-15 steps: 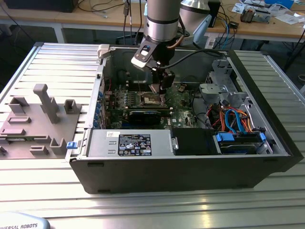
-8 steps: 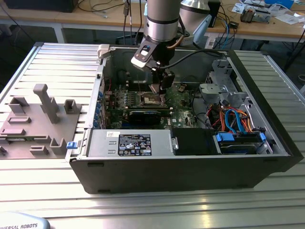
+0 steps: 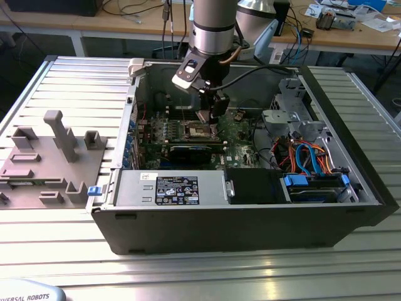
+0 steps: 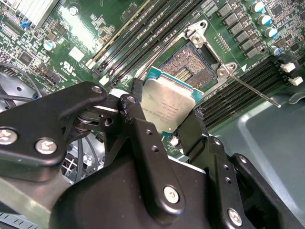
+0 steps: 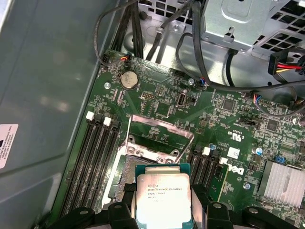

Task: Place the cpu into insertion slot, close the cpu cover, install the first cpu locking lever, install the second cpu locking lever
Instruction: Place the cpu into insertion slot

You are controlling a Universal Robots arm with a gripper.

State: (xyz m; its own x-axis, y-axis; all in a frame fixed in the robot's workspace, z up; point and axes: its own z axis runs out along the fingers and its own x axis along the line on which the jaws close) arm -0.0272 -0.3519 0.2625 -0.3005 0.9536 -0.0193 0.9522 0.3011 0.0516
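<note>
My gripper [image 4: 164, 114] is shut on the cpu [image 4: 167, 104], a small square chip with a dull silver top and a teal edge, gripped at two opposite sides. The chip hangs tilted just over the insertion slot [image 4: 190, 64], whose pin field lies bare in the green motherboard [image 4: 86, 33]. In the first wrist view the cpu [image 5: 163, 198] sits between the black fingers [image 5: 213, 212], and the cpu cover [image 5: 159, 138] stands swung open beyond it. A thin locking lever [image 4: 252, 89] sticks out free beside the socket. In the exterior view the gripper [image 3: 213, 122] is down inside the open computer case.
Black memory slots [image 4: 152, 33] flank the socket on both sides. A black card [image 3: 191, 153] lies in front of it, with a power supply [image 3: 169, 188] and drive cage [image 3: 313, 182] nearer. Cables [image 5: 200, 52] and a metal bracket [image 5: 243, 24] crowd one side. The case walls [image 3: 250, 222] ring the board.
</note>
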